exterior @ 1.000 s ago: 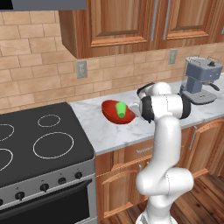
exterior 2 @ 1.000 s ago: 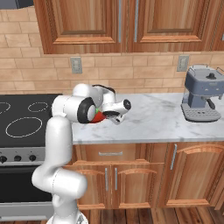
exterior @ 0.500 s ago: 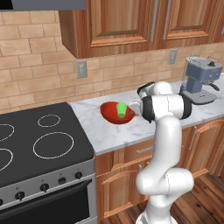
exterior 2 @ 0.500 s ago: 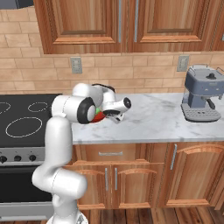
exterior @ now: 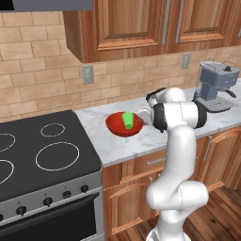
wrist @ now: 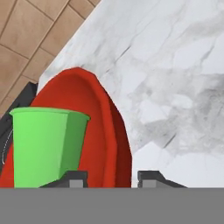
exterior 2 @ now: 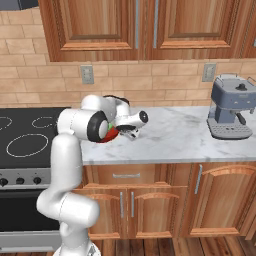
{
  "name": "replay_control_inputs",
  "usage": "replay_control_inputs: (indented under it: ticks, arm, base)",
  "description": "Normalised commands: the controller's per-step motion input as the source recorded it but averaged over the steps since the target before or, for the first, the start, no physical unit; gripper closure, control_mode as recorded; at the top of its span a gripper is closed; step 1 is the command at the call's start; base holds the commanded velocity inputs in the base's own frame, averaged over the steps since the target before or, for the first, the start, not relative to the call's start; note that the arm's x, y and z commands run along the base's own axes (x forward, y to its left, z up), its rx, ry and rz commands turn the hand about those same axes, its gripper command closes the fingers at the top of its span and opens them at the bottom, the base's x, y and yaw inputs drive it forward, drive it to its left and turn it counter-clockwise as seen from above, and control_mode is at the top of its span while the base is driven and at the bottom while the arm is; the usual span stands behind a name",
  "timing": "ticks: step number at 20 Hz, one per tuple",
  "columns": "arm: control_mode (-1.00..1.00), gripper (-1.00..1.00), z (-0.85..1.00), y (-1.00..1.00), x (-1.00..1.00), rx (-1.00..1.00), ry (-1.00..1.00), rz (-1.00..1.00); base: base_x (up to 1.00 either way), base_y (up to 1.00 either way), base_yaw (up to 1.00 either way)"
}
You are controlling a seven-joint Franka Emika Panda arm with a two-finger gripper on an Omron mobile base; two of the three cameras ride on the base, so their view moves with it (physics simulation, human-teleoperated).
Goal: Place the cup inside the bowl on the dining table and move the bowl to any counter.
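You have bare counter (exterior: 141, 143) right of the bowl (exterior: 123, 125), stove (exterior: 42, 150) at left, coffee machine (exterior: 214, 87) far right. The red bowl sits mid-frame on the counter, green cup (exterior: 127, 120) on its side inside. Gripper (wrist: 108, 177) jaws stand apart, straddling the bowl's rim.

**White arm, dark joints**

The arm (exterior: 176, 155) is showing as a chain of smooth, glossy white segments, rounded like thick tubes and swelling into bulbous housings at each bend. Dark, nearly black discs are capping the joints, one big round cap facing the right base camera at the elbow. The lowest segment is widening into a rounded white shoulder. At the far end, the gripper (wrist: 109, 177) is presenting two small dark grey finger tips (wrist: 72, 178), blocky and square-edged, and in the right base view its white hand is carrying dark trim.
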Motion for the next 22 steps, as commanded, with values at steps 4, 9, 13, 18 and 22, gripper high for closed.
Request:
replay_control_inputs:
  ticks: [4, 9, 13, 18, 22]
  arm:
    - [-1.00, -1.00, 0.18, 0.00, 0.00, -0.02, 0.00, 0.00]
    - [-1.00, -1.00, 0.26, 0.00, -0.26, -0.05, 0.00, 0.00]
    - [-1.00, -1.00, 0.42, 0.00, -0.59, -0.03, 0.00, 0.00]
    - [-1.00, -1.00, 0.27, 0.00, -0.73, -0.01, 0.00, 0.00]
    - [-1.00, -1.00, 0.27, 0.00, -0.75, 0.00, -0.01, 0.00]
  base:
    - [0.00, 0.00, 0.00]
    - [0.00, 0.00, 0.00]
    - [0.00, 0.00, 0.00]
    - [0.00, 0.00, 0.00]
    - [0.00, 0.00, 0.00]
